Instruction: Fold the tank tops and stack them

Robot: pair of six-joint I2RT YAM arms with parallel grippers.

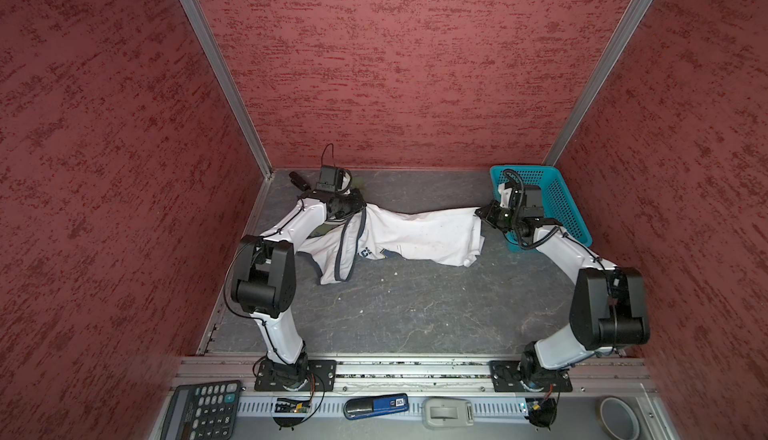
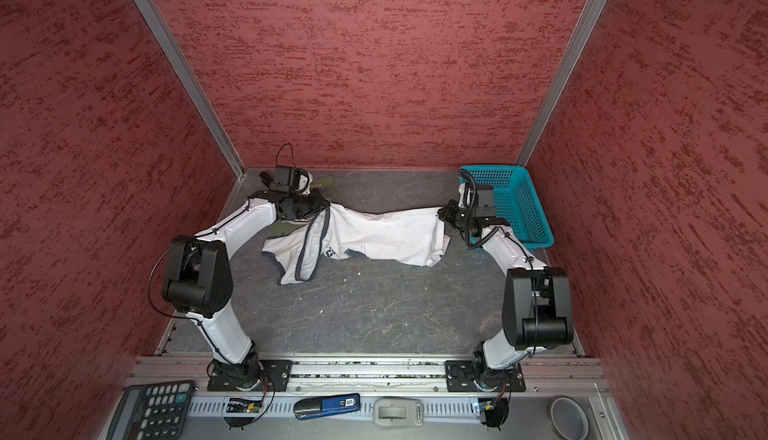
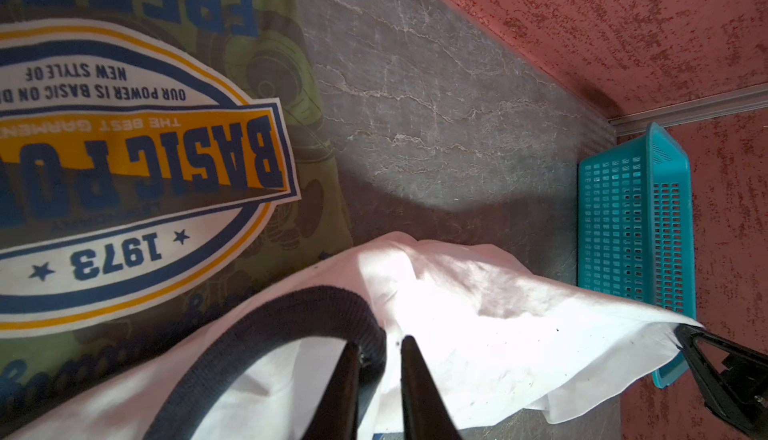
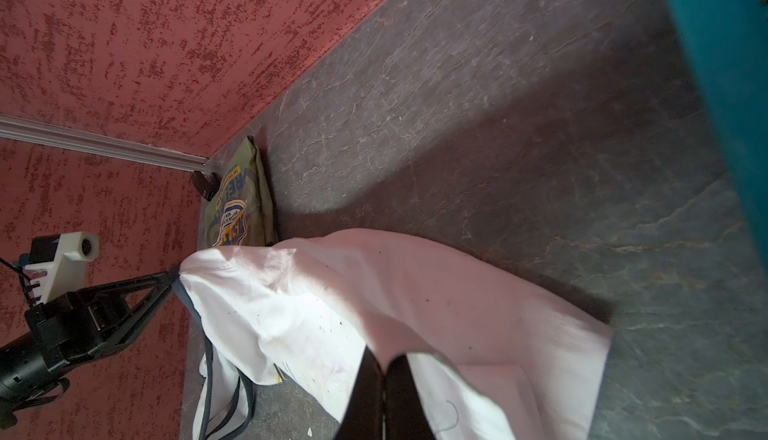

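Observation:
The white tank top (image 1: 415, 234) (image 2: 386, 234) hangs stretched between my two grippers above the grey table, its lower folds and grey-trimmed straps resting on the surface. My left gripper (image 1: 360, 209) (image 3: 380, 344) holds the grey trim at one end, as the right wrist view also shows. My right gripper (image 1: 478, 212) (image 4: 384, 359) is shut on the white hem at the other end. The olive green tank top (image 3: 291, 126) (image 4: 257, 192) lies folded flat at the back left, badge print up, mostly hidden under my left arm in both top views.
A turquoise mesh basket (image 1: 557, 205) (image 3: 636, 226) stands at the back right, just behind my right wrist. Red walls close in three sides. A calculator (image 1: 203, 409), a blue stapler (image 1: 376, 405) and a tape roll (image 1: 619, 417) lie on the front ledge.

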